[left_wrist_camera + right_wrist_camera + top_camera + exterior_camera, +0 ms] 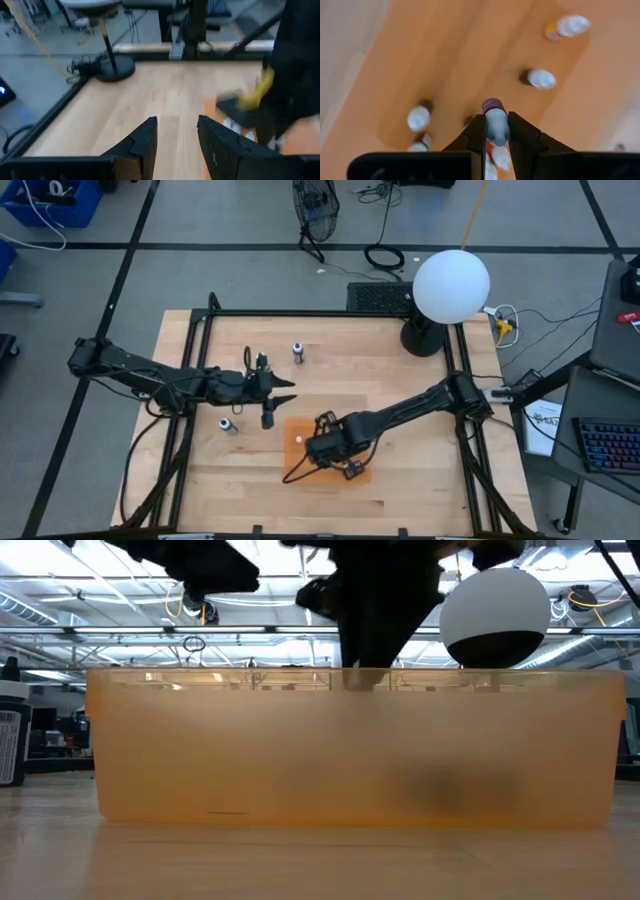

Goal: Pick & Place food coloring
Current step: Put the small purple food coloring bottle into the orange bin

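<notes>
An orange tray (352, 473) lies at the table's near middle. Its translucent wall (250, 760) fills the low view. My right gripper (318, 446) hangs over the tray, shut on a purple food coloring bottle (493, 106) with a pale cap. Several other pale-capped bottles stand in the tray (541, 78) (418, 118) (568, 25). Two more bottles stand on the bare wood (298, 352) (228, 424). My left gripper (288, 390) (177, 122) is open and empty, just left of the tray, above the wood. My right gripper pinches the purple bottle's pale cap (497, 127) between its two fingers, from above, pointing down. The purple body points down from the fingers toward the tray's floor. I cannot tell whether the bottle's base touches the floor.
A lamp with a white globe (451, 284) and a black base (422, 338) stands at the table's far right. A black frame (300, 313) runs along the table's edges. Bare wood lies free at the far middle and near left.
</notes>
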`<move>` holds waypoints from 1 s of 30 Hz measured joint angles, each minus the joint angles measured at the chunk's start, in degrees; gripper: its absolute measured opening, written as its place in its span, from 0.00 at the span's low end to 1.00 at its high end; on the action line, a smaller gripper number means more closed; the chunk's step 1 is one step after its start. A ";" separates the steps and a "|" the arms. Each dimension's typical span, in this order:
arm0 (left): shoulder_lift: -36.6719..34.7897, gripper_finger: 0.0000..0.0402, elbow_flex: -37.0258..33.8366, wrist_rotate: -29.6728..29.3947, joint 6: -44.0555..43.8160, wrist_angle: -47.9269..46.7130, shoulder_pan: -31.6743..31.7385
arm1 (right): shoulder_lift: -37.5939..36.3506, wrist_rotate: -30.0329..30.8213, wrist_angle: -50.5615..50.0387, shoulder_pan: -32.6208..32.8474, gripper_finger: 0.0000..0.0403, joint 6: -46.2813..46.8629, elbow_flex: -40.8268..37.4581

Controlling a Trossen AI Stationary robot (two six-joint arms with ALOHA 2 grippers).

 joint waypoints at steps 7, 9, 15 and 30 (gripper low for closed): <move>-0.30 0.36 -2.04 -0.33 0.08 2.08 0.40 | 2.35 -1.00 2.57 -1.57 0.10 0.71 -0.11; -0.29 0.36 -2.05 -0.31 0.21 2.16 0.42 | 2.63 -2.85 3.73 -1.98 0.10 1.38 -0.29; -0.25 0.36 -2.05 -0.33 1.36 2.53 0.64 | 4.85 -4.63 5.27 -1.69 0.10 1.79 -0.39; -0.25 0.36 -2.05 0.12 0.03 2.94 1.14 | 6.54 -6.05 6.27 -0.89 0.11 1.83 -0.42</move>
